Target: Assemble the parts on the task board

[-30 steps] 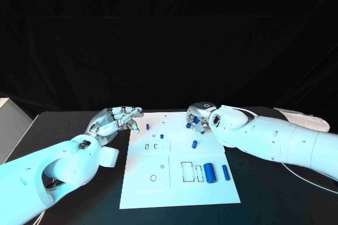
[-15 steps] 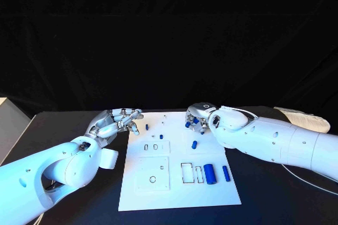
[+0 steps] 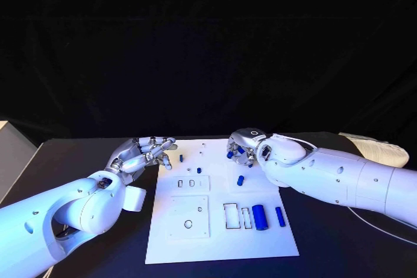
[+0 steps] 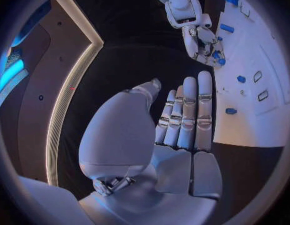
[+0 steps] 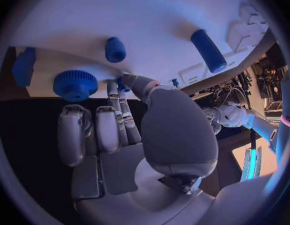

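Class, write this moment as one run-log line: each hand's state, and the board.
left hand: open, beside board edge | right hand: pinching small blue part over task board | blue cylinders lie loose on board

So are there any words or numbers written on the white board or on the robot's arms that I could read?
No readable text anywhere.
Task board: only outlined slots and holes, no letters or numbers.
Blue parts: no markings.
Left hand and right hand: no labels to be seen.
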